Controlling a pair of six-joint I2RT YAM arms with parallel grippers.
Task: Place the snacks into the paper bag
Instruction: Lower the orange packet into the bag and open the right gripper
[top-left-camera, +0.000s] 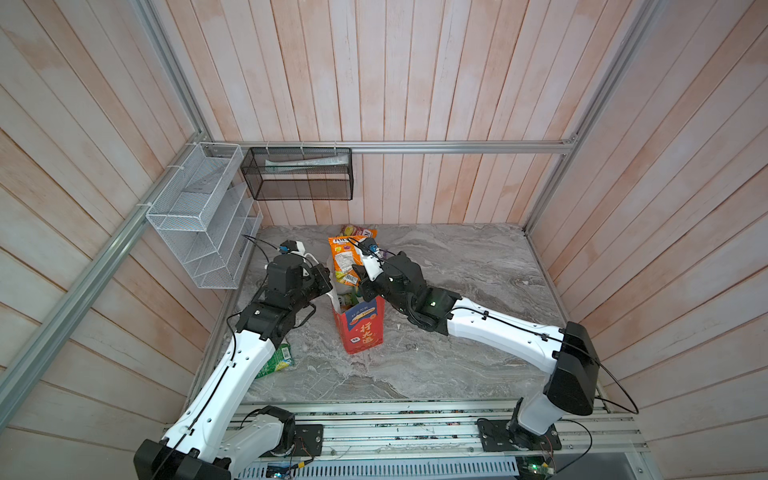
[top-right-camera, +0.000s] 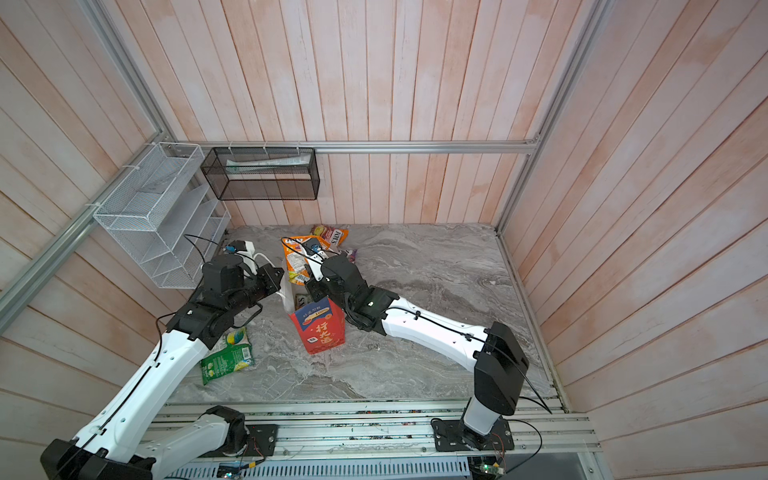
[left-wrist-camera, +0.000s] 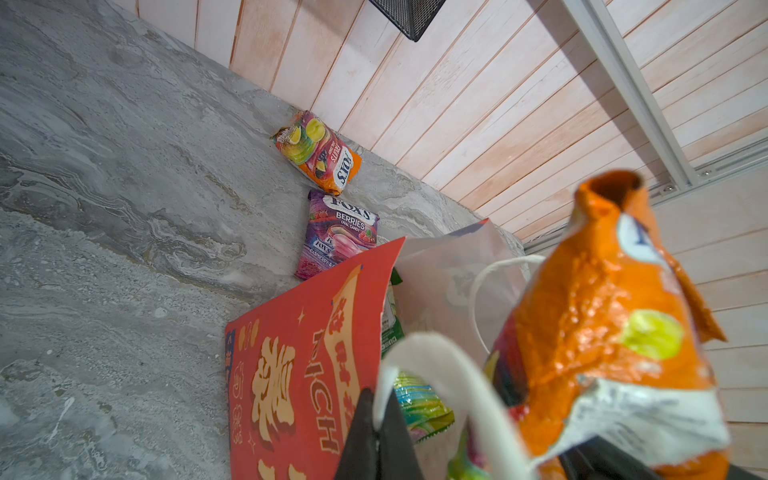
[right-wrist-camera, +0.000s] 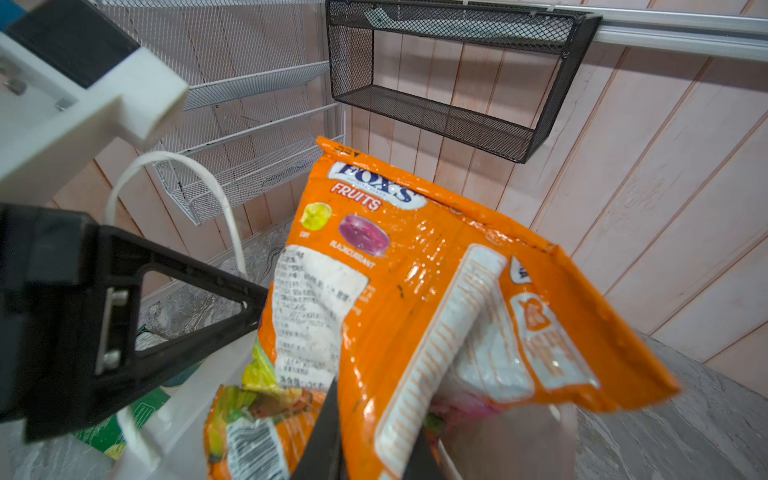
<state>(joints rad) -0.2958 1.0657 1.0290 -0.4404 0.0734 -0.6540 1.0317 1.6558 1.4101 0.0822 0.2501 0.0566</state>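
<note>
Your paper bag (top-left-camera: 359, 328) stands open, green packets (left-wrist-camera: 419, 403) inside. Left gripper (left-wrist-camera: 376, 440): fingers pressed together on the white cord handle (left-wrist-camera: 449, 374). Right gripper (right-wrist-camera: 374, 449) pinches the orange FOX'S packet (right-wrist-camera: 415, 270), with the bag mouth just below those fingers.

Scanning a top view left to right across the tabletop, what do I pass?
Green snack packet → red paper bag → right arm's white forearm. The orange packet held above the bag overlaps it, so it is left out.
</note>
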